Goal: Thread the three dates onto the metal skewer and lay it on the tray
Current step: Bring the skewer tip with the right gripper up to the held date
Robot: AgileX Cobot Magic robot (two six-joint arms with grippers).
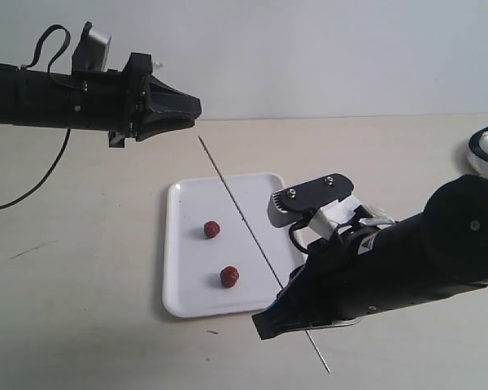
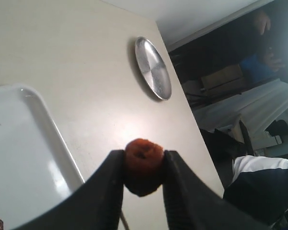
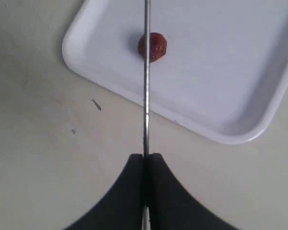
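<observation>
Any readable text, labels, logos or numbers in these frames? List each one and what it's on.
None of the views shows text that can be read.
Small white sticker with a dark mark, on the right arm: too small and blurred to read.
Tray and round metal dish: no print visible.
</observation>
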